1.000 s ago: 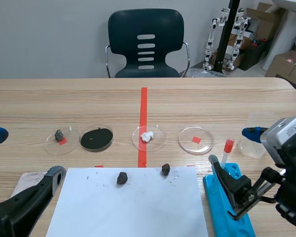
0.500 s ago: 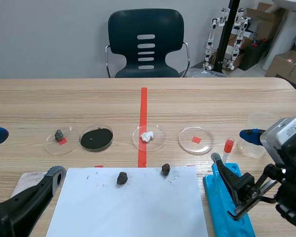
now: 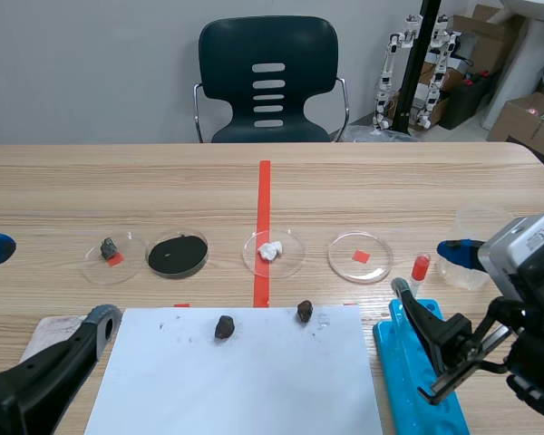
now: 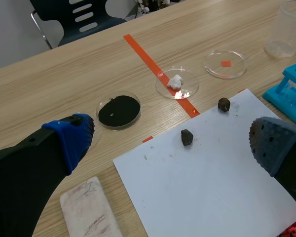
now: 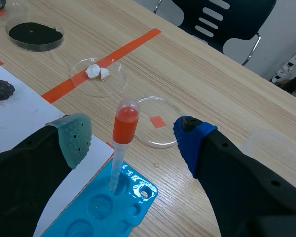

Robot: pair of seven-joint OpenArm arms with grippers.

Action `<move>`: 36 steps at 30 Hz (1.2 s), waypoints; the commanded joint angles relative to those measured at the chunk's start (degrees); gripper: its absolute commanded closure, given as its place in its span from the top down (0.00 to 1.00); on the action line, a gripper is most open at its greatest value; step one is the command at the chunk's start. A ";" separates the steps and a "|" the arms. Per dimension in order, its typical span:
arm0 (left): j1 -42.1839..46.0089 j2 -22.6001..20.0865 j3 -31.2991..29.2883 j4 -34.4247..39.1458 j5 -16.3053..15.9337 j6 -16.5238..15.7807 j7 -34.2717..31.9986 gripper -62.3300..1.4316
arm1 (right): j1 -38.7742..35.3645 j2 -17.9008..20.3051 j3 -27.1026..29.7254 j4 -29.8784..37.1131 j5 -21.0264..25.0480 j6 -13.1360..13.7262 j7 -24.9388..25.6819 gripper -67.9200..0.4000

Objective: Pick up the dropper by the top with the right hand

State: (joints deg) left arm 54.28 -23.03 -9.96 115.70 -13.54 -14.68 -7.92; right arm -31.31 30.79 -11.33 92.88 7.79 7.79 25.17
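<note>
**Scene view:** The dropper (image 3: 420,269) stands upright in a blue rack (image 3: 415,381) near the desk's right edge. Its red bulb is uppermost, so the top is free to be taken. The right gripper (image 3: 426,267) hangs around the bulb with its fingers apart, one on each side, gripping nothing. The left gripper (image 3: 47,283) hovers by the desk's near left corner, spread and empty, well out of the way.

Four shallow dishes lie in a row across the desk's middle:
- The first dish (image 3: 114,249) holds a dark stone.
- The second dish (image 3: 177,255) holds black powder.
- The third dish (image 3: 272,252) holds white lumps.
- The fourth dish (image 3: 360,257) shows only a red square.

A clear cup (image 3: 476,243) by the right edge looks empty.

**Left wrist view:** The left gripper (image 4: 171,139) hovers wide open to the left of a white sheet (image 4: 212,187) that carries two dark stones (image 4: 187,137).

**Right wrist view:** The dropper (image 5: 125,122) rises from a well at the rack's (image 5: 143,190) far corner. Its bulb sits between the right gripper's (image 5: 133,140) pads, with a gap on either side. The fingers seem level with the bulb, so a plain squeeze there should take it by the top.
</note>
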 commanded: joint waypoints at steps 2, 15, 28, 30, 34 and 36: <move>0.11 0.00 -0.35 0.24 -0.39 0.02 -0.76 1.00 | 0.70 -0.02 0.33 0.48 0.39 -0.26 0.66 0.49; 0.11 0.00 -0.35 0.24 -0.39 0.02 -0.76 1.00 | 0.72 0.00 0.33 0.48 0.39 -0.26 0.68 0.40; 0.11 0.00 -0.35 0.24 -0.39 0.02 -0.76 1.00 | 0.72 0.00 0.33 0.48 0.39 -0.26 0.68 0.14; 0.11 0.00 -0.35 0.24 -0.39 0.02 -0.76 1.00 | 0.72 0.00 0.33 0.48 0.39 -0.26 0.68 0.12; 0.11 0.00 -0.35 0.24 -0.39 0.02 -0.76 1.00 | 0.72 0.00 0.33 0.48 0.39 -0.26 0.68 0.11; 0.11 0.00 -0.35 0.24 -0.39 0.02 -0.76 1.00 | 0.72 0.00 0.33 0.48 0.39 -0.26 0.68 0.07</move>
State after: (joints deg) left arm 54.28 -23.03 -9.96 115.70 -13.54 -14.68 -7.92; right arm -31.31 30.79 -11.33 92.88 7.79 7.79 25.17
